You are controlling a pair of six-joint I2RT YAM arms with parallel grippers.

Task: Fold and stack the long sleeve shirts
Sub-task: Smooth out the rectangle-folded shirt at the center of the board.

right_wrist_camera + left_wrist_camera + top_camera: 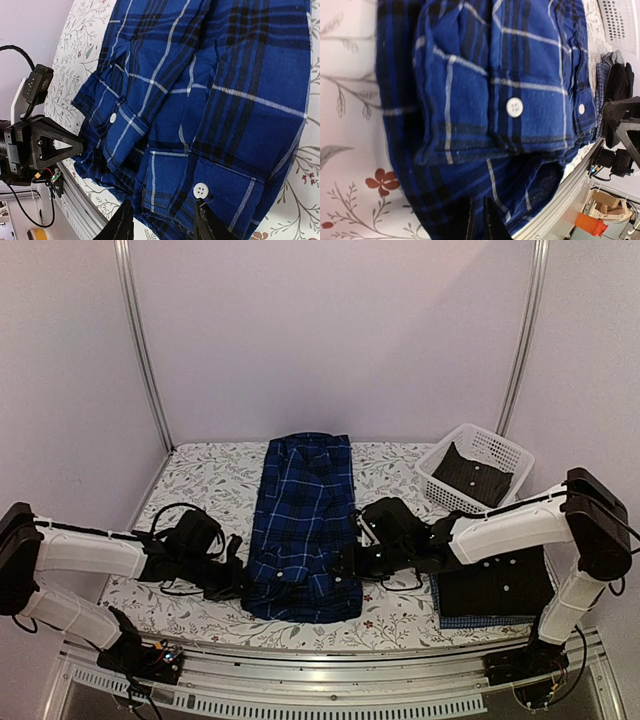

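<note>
We note plaid shirt (305, 525) flat at mid table (210, 475) | left gripper (480, 222) nearly closed, pinching its near-left hem | right gripper (165, 225) fingers apart, straddling near-right hem, unclamped

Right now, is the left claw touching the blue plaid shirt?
Touching. The left wrist view shows the left gripper pinching the blue plaid shirt at its edge.

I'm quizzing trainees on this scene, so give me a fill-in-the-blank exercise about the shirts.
The shirt in the basket is ___.
At right, the check shirt lies ___ a folded shirt.
The left gripper and right gripper are at the plaid shirt's ___ edge.
Missing: black; under; near.
</note>
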